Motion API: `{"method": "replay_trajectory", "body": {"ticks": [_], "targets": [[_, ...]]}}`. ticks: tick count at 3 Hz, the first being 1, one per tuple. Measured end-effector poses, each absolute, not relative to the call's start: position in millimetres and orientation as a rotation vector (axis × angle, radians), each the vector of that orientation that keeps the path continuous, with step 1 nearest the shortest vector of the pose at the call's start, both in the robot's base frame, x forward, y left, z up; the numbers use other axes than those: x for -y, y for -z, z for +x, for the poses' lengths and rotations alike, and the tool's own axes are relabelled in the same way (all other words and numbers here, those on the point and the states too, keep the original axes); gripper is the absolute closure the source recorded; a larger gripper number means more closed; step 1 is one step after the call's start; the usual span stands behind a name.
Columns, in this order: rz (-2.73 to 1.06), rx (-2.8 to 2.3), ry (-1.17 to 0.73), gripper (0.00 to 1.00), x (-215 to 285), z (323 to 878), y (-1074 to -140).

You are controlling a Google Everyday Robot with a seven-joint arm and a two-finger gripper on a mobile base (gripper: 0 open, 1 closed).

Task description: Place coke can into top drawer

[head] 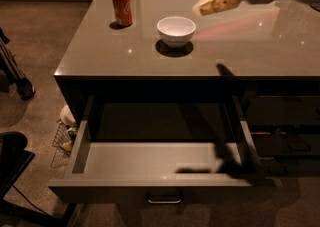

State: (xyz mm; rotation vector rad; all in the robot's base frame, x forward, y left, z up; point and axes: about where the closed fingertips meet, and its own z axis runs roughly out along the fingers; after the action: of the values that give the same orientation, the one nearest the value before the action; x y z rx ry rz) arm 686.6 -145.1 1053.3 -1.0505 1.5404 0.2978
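The coke can point(122, 6) stands upright on the dark glossy counter point(100, 46), near its far left corner. The top drawer point(160, 161) is pulled out wide below the counter's front edge, with nothing inside, and its silver handle point(164, 200) shows on the grey front. My gripper point(206, 7) hangs in the air over the back right of the counter, to the right of the can and just right of the white bowl, with its tan fingertips pointing left. It holds nothing.
A white bowl point(176, 30) sits on the counter between the can and my gripper. Darker drawers point(285, 121) lie to the right under the counter. A wire basket point(64, 138) with small items sits on the carpet at the left, and a dark chair base point(12, 166) lies at the lower left.
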Motion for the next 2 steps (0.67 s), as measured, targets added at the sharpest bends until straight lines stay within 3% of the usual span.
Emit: {"method": "replay_trajectory", "body": {"ticks": [2], "targets": [[-0.911,-1.542,-0.465,0.0,39,794,-991]]}}
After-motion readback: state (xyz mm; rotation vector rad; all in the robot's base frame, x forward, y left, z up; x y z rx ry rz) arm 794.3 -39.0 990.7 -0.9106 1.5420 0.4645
